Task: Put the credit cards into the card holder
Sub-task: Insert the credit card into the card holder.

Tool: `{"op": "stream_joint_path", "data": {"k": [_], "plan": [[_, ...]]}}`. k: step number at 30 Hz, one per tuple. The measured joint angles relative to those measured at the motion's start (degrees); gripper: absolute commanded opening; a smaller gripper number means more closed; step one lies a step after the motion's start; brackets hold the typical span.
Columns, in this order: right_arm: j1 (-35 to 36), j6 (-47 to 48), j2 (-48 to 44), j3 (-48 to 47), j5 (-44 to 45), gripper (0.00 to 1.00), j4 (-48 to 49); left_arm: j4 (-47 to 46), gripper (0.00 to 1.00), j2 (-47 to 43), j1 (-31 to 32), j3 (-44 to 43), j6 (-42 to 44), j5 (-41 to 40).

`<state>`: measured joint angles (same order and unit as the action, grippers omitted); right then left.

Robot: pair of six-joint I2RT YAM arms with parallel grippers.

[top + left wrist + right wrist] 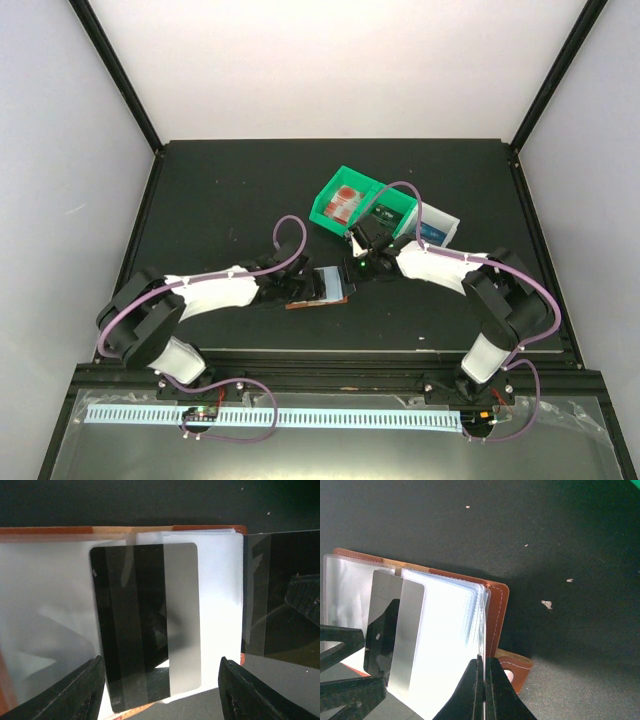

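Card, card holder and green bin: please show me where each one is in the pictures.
card [145, 625]: left wrist view, on its dark middle.
card holder [500, 620]: right wrist view, on the edge of the brown cover.
green bin [328, 196]: top external view, on its left wall.

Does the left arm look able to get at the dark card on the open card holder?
Probably yes. The left gripper is open with a finger either side of the dark card, and nothing lies between them. The right gripper is shut at one edge of the card holder, clear of that card.
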<state>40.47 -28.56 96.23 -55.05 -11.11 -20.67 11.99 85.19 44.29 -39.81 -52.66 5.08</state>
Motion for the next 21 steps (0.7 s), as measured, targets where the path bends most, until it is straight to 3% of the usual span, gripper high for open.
{"op": "stream_joint_path", "data": {"k": [21], "plan": [[-0.04, 0.04, 0.04, 0.00, -0.13, 0.01, 0.11, -10.10, 0.63, 4.52, -0.46, -0.15, 1.57, 7.34]]}}
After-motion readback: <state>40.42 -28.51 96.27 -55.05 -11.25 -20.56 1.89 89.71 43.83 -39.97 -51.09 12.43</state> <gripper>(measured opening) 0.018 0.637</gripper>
